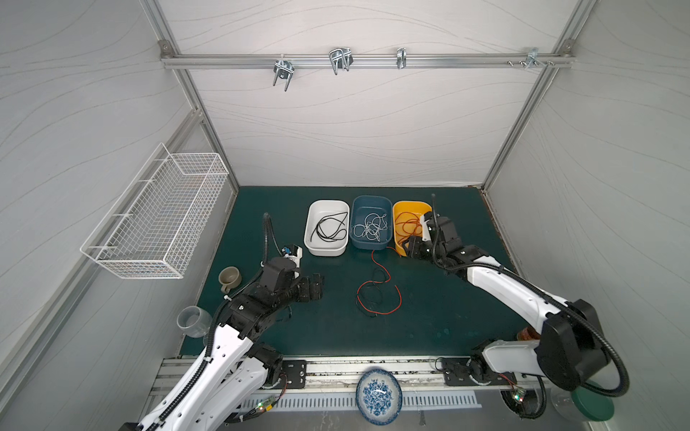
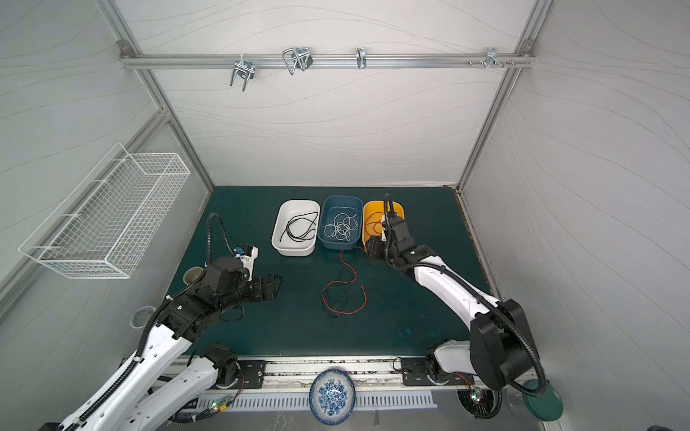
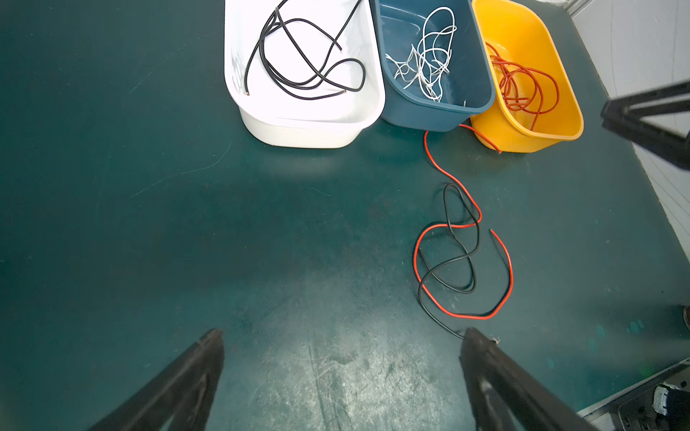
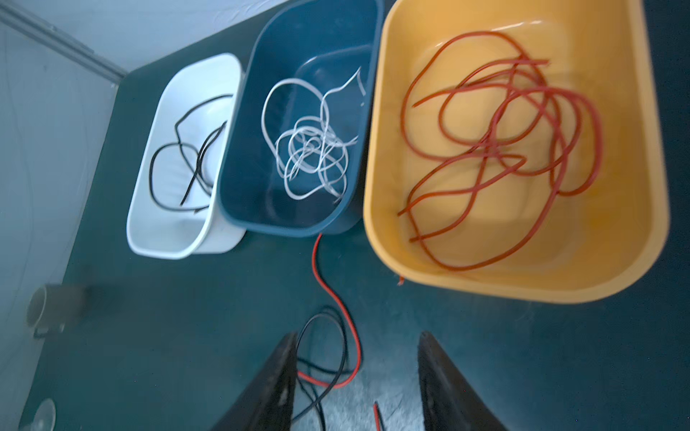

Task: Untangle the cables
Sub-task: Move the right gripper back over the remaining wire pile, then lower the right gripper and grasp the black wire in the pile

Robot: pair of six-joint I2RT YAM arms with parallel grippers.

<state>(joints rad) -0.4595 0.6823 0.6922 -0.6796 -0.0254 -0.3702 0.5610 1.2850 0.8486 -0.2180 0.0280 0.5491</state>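
While the left pincer [image 3: 343, 332] and the right pincer [image 4: 358, 336] both stand spread and empty, a red cable [image 3: 510, 272] and a black cable [image 3: 445, 197] lie looped through each other on the surface [image 3: 186, 224] near the yellow bin [image 3: 522, 141]; pulling one alone may tighten the tangle.

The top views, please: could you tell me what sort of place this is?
Probably a lab robot cell: white panels on an aluminium frame, two robot arms, and a green work mat.
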